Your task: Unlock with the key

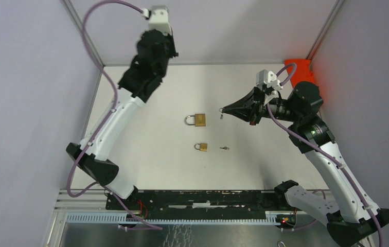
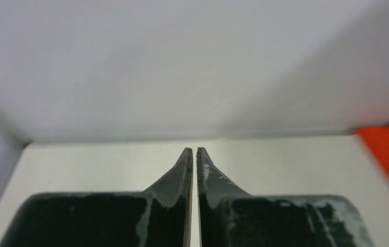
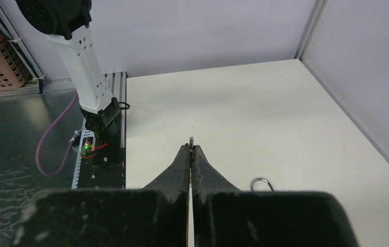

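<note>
A: Left hand point(image 2: 193, 150) is raised at the back, all but closed, empty. Right hand point(image 1: 224, 109) is clamped on the key point(image 1: 221, 115), just right of the big padlock point(image 1: 199, 120) on the table point(image 1: 146, 154).

B: So we're mid-approach. Next the left hand comes over to take the key from the right; the keyhole we can't see. Small padlock point(image 1: 201, 147) and 2nd key point(image 1: 225, 148) lie nearer.

White flat tabletop point(image 1: 156, 103), pale lilac walls point(image 1: 22, 103). Larger brass-yellow metal padlock point(image 1: 199, 120) & smaller brass-yellow padlock point(image 1: 202, 147), both w/ silver shackles. Tiny silver key point(image 1: 225, 148) right of smaller one; second silver key point(image 3: 191, 139) at right gripper point(image 3: 191, 146) tip. Orange-red block point(image 1: 300, 72) far right. Arms white + black, purple cable point(image 1: 92, 20). Left gripper point(image 2: 194, 151) & right one: black, whitish scuffs.
</note>
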